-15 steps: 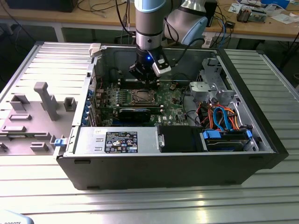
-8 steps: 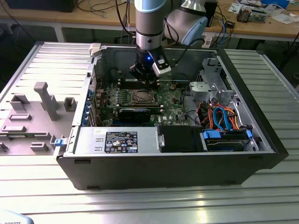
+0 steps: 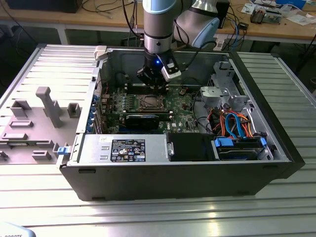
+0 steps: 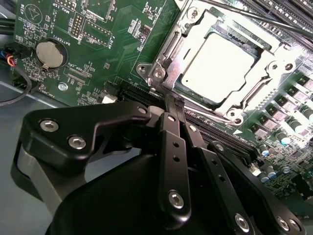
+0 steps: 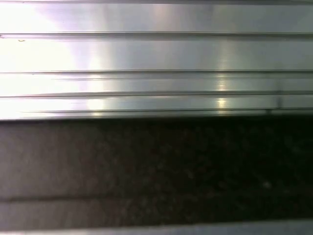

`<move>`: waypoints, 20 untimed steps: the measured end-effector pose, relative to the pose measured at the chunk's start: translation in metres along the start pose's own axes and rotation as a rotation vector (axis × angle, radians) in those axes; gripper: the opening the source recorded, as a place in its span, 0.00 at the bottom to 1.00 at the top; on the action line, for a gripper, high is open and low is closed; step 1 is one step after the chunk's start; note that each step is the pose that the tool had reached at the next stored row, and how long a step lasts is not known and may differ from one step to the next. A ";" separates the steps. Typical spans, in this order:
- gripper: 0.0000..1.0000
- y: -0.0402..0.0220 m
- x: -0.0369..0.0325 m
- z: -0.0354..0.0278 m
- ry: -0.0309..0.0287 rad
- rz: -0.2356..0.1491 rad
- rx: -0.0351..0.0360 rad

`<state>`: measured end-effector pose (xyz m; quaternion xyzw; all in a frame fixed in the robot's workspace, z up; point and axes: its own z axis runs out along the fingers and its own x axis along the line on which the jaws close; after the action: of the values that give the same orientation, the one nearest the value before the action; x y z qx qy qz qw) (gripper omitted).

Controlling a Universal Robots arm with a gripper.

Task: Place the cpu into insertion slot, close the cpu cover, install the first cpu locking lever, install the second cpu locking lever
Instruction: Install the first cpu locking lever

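The cpu (image 4: 217, 66) lies flat in the insertion slot (image 3: 148, 102) on the green board, its pale metal top showing through the window of the cpu cover (image 4: 268, 73), which is folded down over it. A thin locking lever (image 4: 254, 17) runs along the far side of the socket, and another (image 4: 168, 46) lies along the near side. My gripper (image 4: 172, 102) hangs low over the board with its black fingers (image 4: 173, 147) pressed together, tips at the socket's far edge. I see nothing held between them. In the exterior view the gripper (image 3: 157, 88) stands just behind the socket.
A long black card with a white stripe (image 3: 142, 120) stands in front of the socket. The case wall (image 3: 163, 177), a labelled metal box (image 3: 126, 149) and a drive cage with blue and orange cables (image 3: 237, 126) hem the board in. A coin battery (image 4: 50, 54) sits nearby.
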<state>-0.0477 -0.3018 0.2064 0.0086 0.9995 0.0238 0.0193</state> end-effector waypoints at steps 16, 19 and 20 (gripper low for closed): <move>0.11 -0.0002 -0.0007 0.0021 0.0006 -0.001 0.0214; 0.11 -0.0002 -0.0009 0.0035 0.0005 -0.001 0.0293; 0.11 -0.0002 -0.0009 0.0039 0.0006 -0.001 0.0310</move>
<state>-0.0466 -0.3019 0.2025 0.0082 0.9998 0.0083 0.0189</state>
